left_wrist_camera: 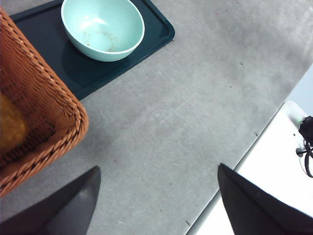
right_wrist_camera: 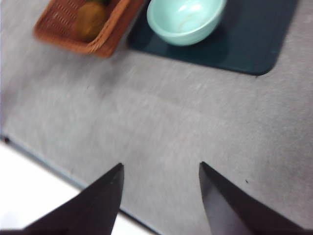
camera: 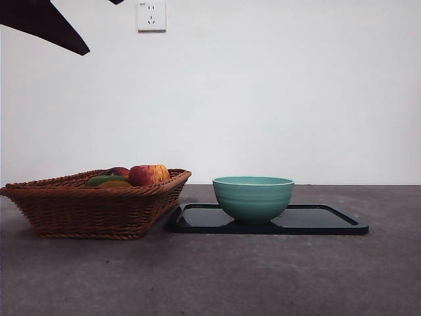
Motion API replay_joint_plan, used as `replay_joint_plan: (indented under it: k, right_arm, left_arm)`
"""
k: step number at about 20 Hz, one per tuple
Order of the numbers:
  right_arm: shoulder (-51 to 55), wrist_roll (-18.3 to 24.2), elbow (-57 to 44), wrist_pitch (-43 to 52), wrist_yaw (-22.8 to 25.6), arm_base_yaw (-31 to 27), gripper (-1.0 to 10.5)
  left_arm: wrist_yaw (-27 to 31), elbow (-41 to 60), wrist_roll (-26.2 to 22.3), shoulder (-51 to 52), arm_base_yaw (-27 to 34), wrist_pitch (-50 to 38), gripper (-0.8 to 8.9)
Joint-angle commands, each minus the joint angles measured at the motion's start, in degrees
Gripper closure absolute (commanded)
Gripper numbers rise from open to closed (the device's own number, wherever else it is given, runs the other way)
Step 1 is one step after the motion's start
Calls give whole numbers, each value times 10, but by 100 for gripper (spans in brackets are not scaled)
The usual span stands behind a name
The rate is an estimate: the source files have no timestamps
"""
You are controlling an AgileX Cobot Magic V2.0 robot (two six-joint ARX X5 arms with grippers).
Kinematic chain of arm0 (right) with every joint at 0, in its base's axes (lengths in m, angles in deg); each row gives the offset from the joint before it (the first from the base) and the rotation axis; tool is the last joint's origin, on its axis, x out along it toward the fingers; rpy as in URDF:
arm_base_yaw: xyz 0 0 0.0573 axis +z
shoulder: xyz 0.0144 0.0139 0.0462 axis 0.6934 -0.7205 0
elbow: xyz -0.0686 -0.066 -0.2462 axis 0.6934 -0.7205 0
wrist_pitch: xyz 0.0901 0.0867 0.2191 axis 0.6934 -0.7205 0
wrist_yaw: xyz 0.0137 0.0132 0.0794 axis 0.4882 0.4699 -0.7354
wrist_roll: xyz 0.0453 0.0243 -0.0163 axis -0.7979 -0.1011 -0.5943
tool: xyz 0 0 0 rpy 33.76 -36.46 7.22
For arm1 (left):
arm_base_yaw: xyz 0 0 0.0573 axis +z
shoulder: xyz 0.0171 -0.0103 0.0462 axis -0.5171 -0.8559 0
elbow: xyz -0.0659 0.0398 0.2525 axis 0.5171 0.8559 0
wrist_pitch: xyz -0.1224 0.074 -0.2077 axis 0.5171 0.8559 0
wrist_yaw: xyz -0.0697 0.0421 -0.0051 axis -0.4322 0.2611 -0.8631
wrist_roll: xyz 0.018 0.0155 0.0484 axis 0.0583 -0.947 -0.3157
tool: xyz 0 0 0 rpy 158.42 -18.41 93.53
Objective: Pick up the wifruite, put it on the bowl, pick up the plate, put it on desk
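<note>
Front view puts the bare desk [camera: 217,276] nearest, dark grey and mottled, with nothing on its foreground. Farther back the brown wicker basket [camera: 99,207] sits just beside the flat black tray [camera: 329,220], and on that tray stands the teal-green bowl [camera: 253,197], which both wrist views show holding no fruit. The fruit [camera: 148,174] lies heaped in the basket: a reddish piece, a green one and an orange one; which of these the task means I cannot tell. Only the right gripper is on the move. The left gripper [left_wrist_camera: 156,205] hangs above the desk near the basket's corner, jaws spread wide with nothing between them; the right gripper [right_wrist_camera: 161,196] moves above bare desk by the table's edge, well apart from the bowl, jaws likewise spread and holding nothing. By this layout I judge nothing is done yet: a fruit must go into the bowl, and the tray or bowl must be set on the desk.
</note>
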Motion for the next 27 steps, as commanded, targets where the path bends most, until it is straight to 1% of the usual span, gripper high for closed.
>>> replay_joint_plan:
  k: [1,3,5,9,12,18,21,27]
  right_arm:
    - [-30,-42,5,39,1,3,702]
    - [-73,-48,11,72,0,3,702]
    - [-132,-46,33,96,2,2,702]
    - [-272,-28,103,149,5,2,702]
    - [-383,-3,178,155,32,-2,702]
    - [-568,20,304,160,35,-14,702]
    - [-624,21,322,191,42,-17,702]
    - [-713,21,324,236,46,-17,702]
  left_arm:
    - [-1,-5,-8,-3,-3,-1,439]
    - [-1,-5,-18,-3,-3,0,439]
    - [-1,-5,-18,-3,-3,0,439]
    - [-1,-5,-18,-3,-3,0,439]
    - [-1,-5,-18,-3,-3,0,439]
    - [-1,-5,-18,-3,-3,0,439]
    - [-1,-5,-18,-3,-3,0,439]
    - [-1,-5,-17,-3,-3,3,439]
